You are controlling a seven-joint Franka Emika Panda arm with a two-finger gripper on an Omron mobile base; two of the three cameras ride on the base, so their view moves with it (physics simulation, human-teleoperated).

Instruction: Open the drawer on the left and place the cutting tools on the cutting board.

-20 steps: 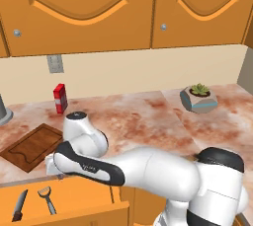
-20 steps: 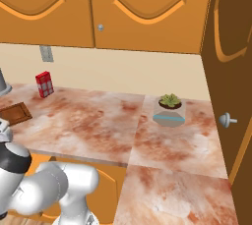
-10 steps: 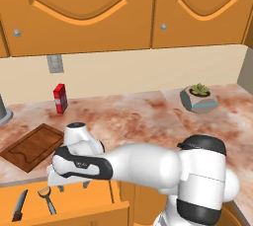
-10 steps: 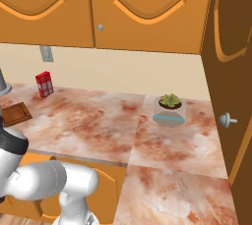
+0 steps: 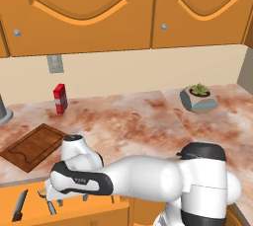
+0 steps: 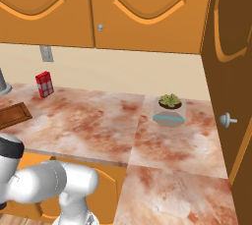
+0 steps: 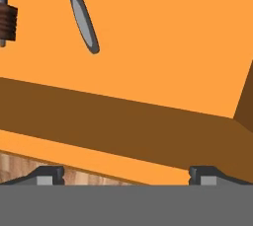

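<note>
Beyond the spread gripper (image 7: 126,174), peeler (image 7: 83,17)

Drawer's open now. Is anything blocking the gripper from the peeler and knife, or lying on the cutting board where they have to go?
Nothing visible. The gripper, jaws open, hangs over the open drawer beside the peeler; the knife lies further left. In the hand view, bare drawer floor separates the fingertips from the peeler. The cutting board carries nothing.

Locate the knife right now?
In the left base view, the knife lies in the open drawer at lower left, beside the peeler, below the cutting board.
</note>
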